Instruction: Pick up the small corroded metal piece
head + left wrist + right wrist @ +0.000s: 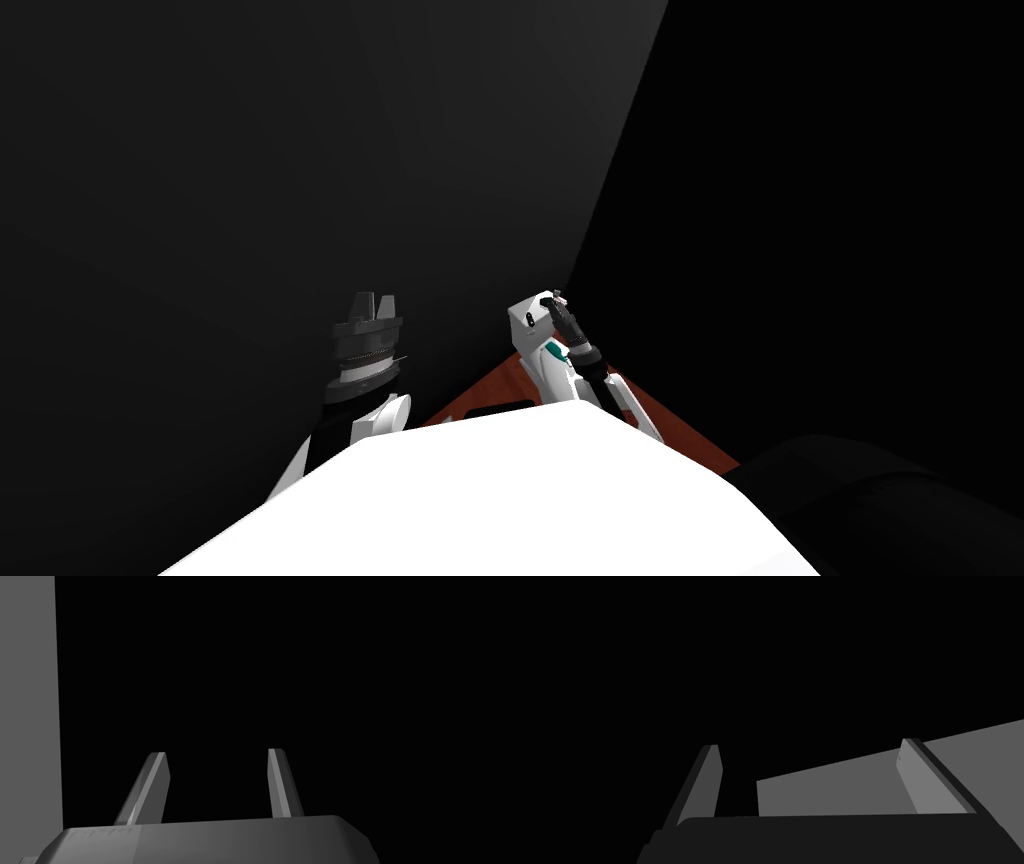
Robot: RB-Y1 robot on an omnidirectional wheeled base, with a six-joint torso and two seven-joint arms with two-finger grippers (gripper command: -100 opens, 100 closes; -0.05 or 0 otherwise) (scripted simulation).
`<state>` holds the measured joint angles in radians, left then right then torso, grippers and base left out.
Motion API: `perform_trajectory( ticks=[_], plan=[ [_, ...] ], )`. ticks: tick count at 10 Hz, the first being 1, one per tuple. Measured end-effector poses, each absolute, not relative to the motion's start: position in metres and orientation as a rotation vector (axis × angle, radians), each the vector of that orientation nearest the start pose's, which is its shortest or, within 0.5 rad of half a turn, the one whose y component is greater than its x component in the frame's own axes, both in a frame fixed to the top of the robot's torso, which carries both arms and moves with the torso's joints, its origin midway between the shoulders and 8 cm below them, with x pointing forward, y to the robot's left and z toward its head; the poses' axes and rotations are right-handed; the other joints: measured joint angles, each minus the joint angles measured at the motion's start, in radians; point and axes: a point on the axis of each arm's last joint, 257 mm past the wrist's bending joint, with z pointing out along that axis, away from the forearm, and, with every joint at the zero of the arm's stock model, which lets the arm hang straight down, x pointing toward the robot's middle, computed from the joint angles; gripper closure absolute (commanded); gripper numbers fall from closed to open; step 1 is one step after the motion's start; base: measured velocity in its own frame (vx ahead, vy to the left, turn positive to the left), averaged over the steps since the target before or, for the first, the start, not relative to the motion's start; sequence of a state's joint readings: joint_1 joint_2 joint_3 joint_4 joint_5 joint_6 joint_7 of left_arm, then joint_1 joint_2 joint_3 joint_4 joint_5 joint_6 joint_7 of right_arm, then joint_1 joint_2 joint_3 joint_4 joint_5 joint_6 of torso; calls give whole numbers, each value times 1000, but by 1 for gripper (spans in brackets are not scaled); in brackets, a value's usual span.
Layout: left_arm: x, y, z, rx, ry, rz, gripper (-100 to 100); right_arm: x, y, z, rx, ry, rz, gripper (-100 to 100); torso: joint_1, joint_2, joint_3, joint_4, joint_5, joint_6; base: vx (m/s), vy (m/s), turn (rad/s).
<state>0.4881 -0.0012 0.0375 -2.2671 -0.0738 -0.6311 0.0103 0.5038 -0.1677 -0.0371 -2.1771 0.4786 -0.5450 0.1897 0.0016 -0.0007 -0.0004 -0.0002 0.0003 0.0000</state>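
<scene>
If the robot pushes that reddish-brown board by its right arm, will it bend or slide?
Probably neither. The reddish-brown board looks flat and straight-edged, so likely stiff. It spreads on both sides of the right arm, maybe a tabletop or floor, so likely too heavy to slide. Its smooth face might slip under the right pincer.

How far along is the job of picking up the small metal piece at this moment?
Done: nothing yet. The left gripper and the right gripper are both open, with nothing between their fingers. In hand: both arms are held up in front of a dark wall, above a reddish-brown surface. Left: find the metal piece, bring one gripper to it, close on it and lift it.
</scene>
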Motion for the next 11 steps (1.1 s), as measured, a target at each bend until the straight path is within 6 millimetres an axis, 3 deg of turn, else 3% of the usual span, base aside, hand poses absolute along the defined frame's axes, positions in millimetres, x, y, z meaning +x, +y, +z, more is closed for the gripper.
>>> perform_trajectory(
  ticks=[11],
  plan=[
    [324,275,46,-504,567,-1264,0,384,-221,-100,-47,1254,483,-100,0,0,0,0,0,0,11,20,15]
  ],
)
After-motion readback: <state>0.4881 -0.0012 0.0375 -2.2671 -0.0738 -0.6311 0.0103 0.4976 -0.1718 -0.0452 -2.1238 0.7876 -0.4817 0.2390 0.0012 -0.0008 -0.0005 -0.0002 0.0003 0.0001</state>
